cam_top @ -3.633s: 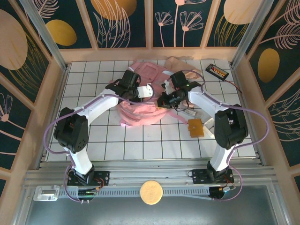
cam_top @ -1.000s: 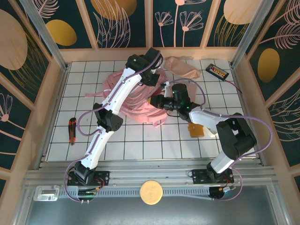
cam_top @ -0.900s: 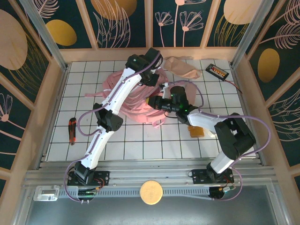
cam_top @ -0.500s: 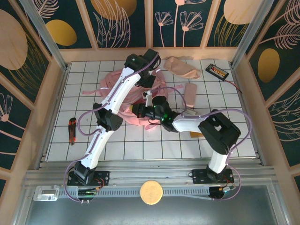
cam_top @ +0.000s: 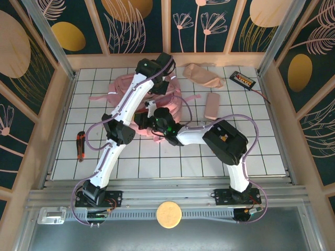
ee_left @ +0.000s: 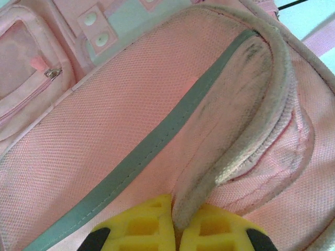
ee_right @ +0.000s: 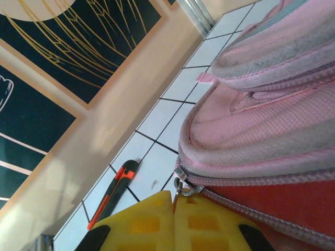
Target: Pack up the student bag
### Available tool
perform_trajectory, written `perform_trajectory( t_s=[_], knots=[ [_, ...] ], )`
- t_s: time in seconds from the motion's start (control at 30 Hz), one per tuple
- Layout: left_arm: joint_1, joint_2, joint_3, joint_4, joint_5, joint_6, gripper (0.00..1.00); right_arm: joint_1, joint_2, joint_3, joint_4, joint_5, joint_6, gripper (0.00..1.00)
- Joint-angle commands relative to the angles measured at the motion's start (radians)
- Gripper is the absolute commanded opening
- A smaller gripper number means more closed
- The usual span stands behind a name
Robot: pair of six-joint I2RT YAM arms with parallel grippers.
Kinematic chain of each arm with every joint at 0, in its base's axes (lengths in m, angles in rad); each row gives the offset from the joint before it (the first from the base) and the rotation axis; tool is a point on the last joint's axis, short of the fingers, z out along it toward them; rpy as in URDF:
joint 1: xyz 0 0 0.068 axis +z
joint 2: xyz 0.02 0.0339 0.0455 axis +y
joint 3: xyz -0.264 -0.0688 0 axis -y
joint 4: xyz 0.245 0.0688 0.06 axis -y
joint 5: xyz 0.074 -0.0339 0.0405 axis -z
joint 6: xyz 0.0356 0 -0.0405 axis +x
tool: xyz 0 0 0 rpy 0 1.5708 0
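- Nearest, on the front rail: a round wooden disc, clear of the work.
- On the left of the tiled table, well apart from everything else: a red-and-black knife (a box cutter, by the look of it), not packed.
- Right gripper low at the near edge of the backpack, yellow fingers pinched tight on the metal zipper pull; nothing else in the grip.
- Just past that pull, a reddish stretch below the zip line (lining or shadow, impossible to say), so no telling whether the main pocket gapes here.
- Backpack lying in the middle of the table toward the far side, slumped, straps trailing out to the left.
- To its right, near but apart: a pink pencil pouch, outside the bag.
- Left gripper reaching to the far part of the backpack, clamped narrow on the grey-piped edge of a fabric panel.
- Farthest back: a tan cloth bag and a black gadget by the right corner, both on the table.
- Judging by this: packing far from done; bag held at two points and zip in hand, loose items yet to go in.
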Motion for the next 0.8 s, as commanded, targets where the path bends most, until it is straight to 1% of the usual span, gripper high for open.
perform_trajectory(
  t_s=[0.0,0.1,0.17,0.2,0.23,0.27,0.33,0.4,0.5,0.6,0.67,0.77],
  knots=[
    [-0.026,-0.036,0.007,0.443,0.05,-0.201,0.0,0.144,0.077,0.068,0.079,-0.228,-0.066,0.0],
    [-0.027,-0.032,0.004,0.448,0.061,-0.203,0.0,0.147,0.158,0.168,0.05,-0.243,-0.09,0.0],
    [-0.027,-0.031,0.007,0.444,0.071,-0.196,0.0,0.139,0.196,0.219,0.042,-0.275,-0.064,0.01],
    [-0.027,-0.03,0.014,0.434,0.07,-0.187,0.0,0.134,0.192,0.215,0.043,-0.288,-0.05,0.09],
    [-0.026,-0.027,0.031,0.423,0.067,-0.171,0.0,0.125,0.162,0.186,0.039,-0.297,-0.046,0.21],
    [-0.027,-0.022,0.051,0.407,0.06,-0.159,0.0,0.123,0.133,0.149,0.031,-0.294,-0.048,0.27],
    [-0.022,-0.01,0.1,0.377,0.083,-0.117,0.0,0.112,0.025,0.034,-0.008,-0.279,-0.066,0.45],
    [-0.022,-0.018,0.099,0.353,0.069,-0.084,0.0,0.106,-0.097,-0.058,-0.091,-0.276,-0.097,0.52],
    [-0.023,-0.025,0.103,0.307,0.07,-0.036,0.0,0.104,-0.272,-0.148,-0.289,-0.244,-0.147,0.57],
    [-0.022,-0.037,0.103,0.293,0.086,-0.012,0.0,0.088,-0.429,-0.211,-0.459,-0.215,-0.16,0.57],
    [-0.022,-0.043,0.104,0.302,0.109,-0.008,0.0,0.05,-0.527,-0.25,-0.526,-0.21,-0.13,0.57],
    [-0.023,-0.045,0.104,0.301,0.148,0.013,0.0,-0.055,-0.658,-0.287,-0.61,-0.222,-0.061,0.58]
  ],
)
